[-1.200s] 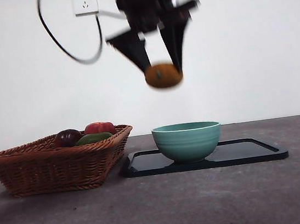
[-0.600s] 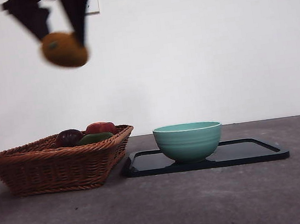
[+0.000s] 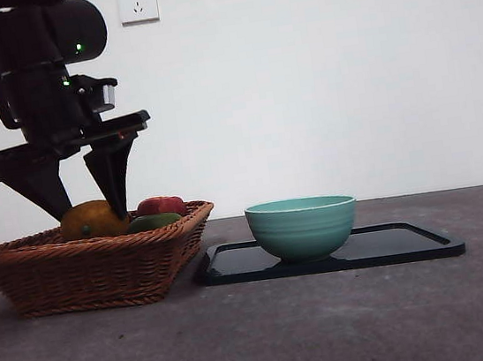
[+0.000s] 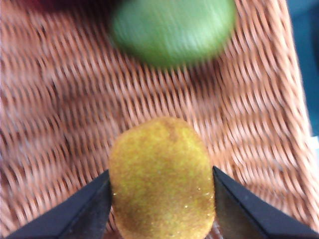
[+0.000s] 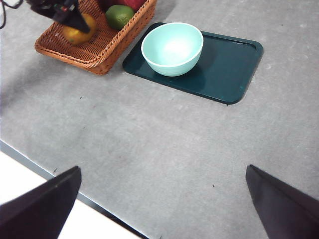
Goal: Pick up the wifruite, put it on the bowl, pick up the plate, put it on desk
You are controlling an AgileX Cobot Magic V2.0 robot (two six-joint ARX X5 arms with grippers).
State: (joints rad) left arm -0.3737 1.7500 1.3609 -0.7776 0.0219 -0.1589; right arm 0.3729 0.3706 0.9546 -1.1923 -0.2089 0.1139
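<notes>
The brown-orange wifruite [image 3: 93, 220] sits low in the wicker basket [image 3: 84, 272], between the two jaws of my left gripper [image 3: 93, 213]. In the left wrist view the jaws press both sides of the wifruite [image 4: 162, 179] over the basket weave. The mint-green bowl [image 3: 303, 226] stands empty on the dark plate [image 3: 411, 247], to the right of the basket on the desk [image 3: 332, 329]. My right gripper [image 5: 164, 199] is open and empty, high above the desk's front part. The right wrist view also shows the bowl [image 5: 172, 47], the plate [image 5: 229, 69] and the wifruite [image 5: 77, 35].
A green fruit [image 3: 151, 222] and a red fruit [image 3: 160, 205] lie in the basket beside the wifruite. The basket is just clear of the plate's left end. The desk's front edge [image 5: 30, 159] runs close under the right arm. A wall socket [image 3: 137, 0] is behind.
My left gripper, holding the wifruite, has moved from above the bowl to the left and then down into the basket. The bowl and plate have not moved.
</notes>
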